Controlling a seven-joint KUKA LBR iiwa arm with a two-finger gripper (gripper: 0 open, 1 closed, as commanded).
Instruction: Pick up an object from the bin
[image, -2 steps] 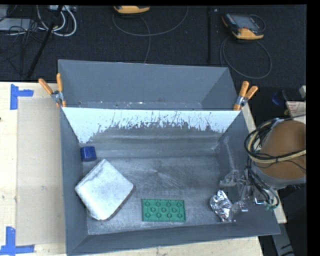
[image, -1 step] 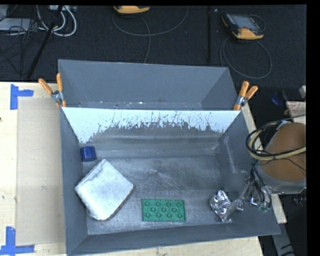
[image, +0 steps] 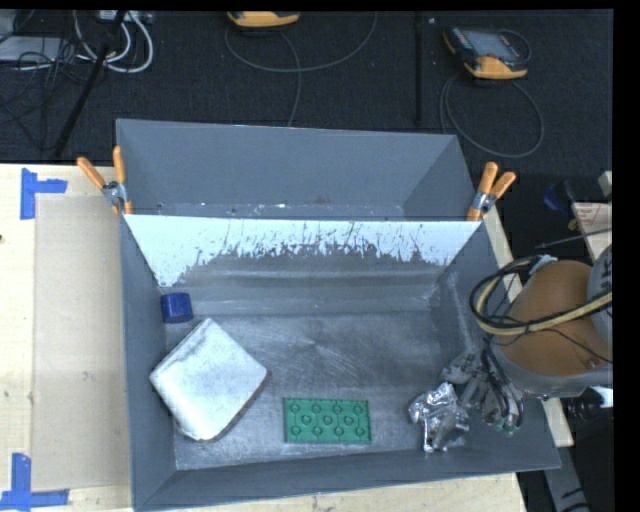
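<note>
My gripper (image: 478, 392) is low in the bin's front right corner, reaching in from the right. Directly to its left, touching or nearly touching it, lies a crumpled silver foil lump (image: 436, 415) on the bin floor. A flat green studded building plate (image: 327, 420) lies further left along the front wall, apart from the gripper.
A white rounded square pad (image: 208, 391) rests tilted in the front left corner. A small blue block (image: 177, 306) sits at the left wall behind it. The arm's orange cover and black cables hang over the bin's right rim.
</note>
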